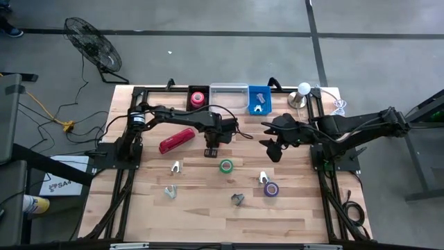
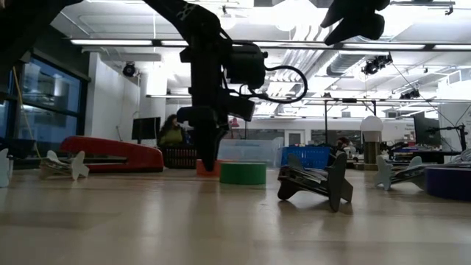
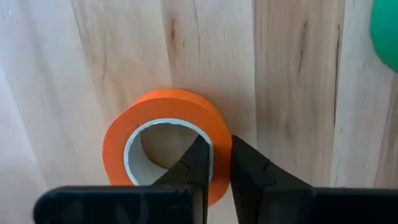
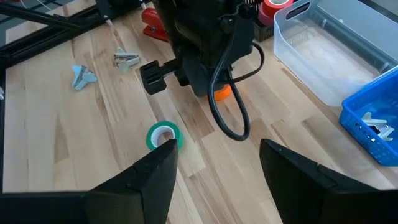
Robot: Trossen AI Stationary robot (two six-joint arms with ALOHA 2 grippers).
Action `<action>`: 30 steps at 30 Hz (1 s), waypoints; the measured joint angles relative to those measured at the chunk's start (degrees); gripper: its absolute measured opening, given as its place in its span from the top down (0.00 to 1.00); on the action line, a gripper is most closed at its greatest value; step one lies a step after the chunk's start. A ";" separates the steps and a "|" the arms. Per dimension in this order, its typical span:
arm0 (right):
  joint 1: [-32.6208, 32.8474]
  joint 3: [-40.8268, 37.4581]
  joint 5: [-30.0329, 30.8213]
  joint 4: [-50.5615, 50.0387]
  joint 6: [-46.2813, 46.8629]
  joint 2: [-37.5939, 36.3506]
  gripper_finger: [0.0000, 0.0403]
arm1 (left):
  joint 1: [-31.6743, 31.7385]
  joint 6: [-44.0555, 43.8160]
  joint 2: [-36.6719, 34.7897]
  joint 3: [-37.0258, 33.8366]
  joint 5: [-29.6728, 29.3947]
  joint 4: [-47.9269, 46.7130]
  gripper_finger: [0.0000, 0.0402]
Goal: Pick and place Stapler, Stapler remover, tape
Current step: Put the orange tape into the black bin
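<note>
Pale wooden planks make up the worktop (image 1: 208,208), framed by black rails over a grey concrete floor. Nearest the front edge lie a dark staple remover (image 1: 238,199) and a purple tape roll (image 1: 270,189), with lighter staple removers (image 1: 175,167) scattered to the left. Beyond them sits a green tape roll (image 1: 226,166). Just past it the left claw (image 1: 210,151) is down at the worktop, its fingers (image 3: 196,165) pinched together on the wall of an orange tape roll (image 3: 165,134), one finger inside the ring and one outside; only the left wrist view shows this grip, since from above the arm covers the roll. The stapler (image 1: 176,140) lies left of that claw, untouched, its long axis running diagonally, the nearer end pointing toward the left front and the far end toward the bins. From the low view it reads as a long red bar lying flat. The right claw (image 1: 272,147) hangs above the worktop right of centre, fingers apart and empty. Along the far edge stand a red tape roll (image 1: 198,98), a clear bin (image 1: 229,97) and a blue bin (image 1: 259,99).
</note>
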 joint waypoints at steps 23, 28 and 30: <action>0.02 0.07 0.00 -0.19 -1.19 0.00 0.45 | 10.93 3.79 -0.83 11.21 14.93 -22.73 0.92; 0.02 0.07 0.00 -0.19 -1.15 0.02 0.45 | 17.89 6.52 -0.83 12.86 23.04 -26.88 0.92; 0.02 0.07 0.00 -0.19 -1.14 0.02 0.45 | 20.71 8.08 -0.83 13.56 25.32 -28.56 0.92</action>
